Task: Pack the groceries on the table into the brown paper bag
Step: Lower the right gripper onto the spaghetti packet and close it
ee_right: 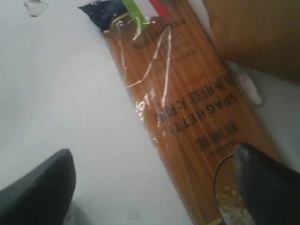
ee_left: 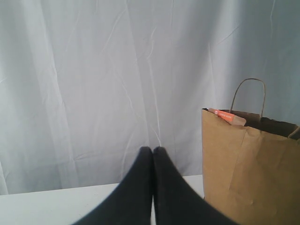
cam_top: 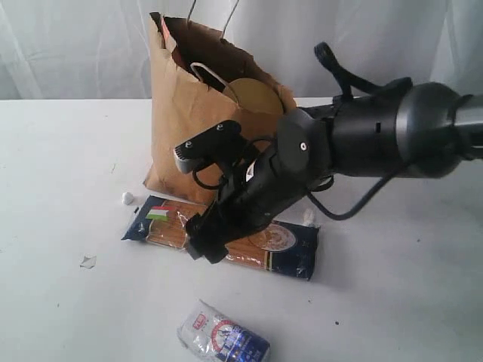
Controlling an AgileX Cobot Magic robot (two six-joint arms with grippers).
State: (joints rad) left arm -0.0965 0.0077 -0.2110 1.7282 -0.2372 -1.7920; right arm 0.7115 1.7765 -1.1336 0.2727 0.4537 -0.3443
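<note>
The brown paper bag stands upright at the back of the table, with a gold lid and an orange-labelled pouch top showing in its mouth. The blue-orange spaghetti pack lies flat in front of it. My right gripper hangs open just over the pack. In the right wrist view, the right gripper has one finger above the spaghetti pack and the other above bare table. A small white-blue packet lies near the front edge. My left gripper is shut and empty, well away from the bag.
Small white scraps lie on the table: one left of the bag's base, one further front left, one between the pack and the bag. A white curtain closes off the back.
</note>
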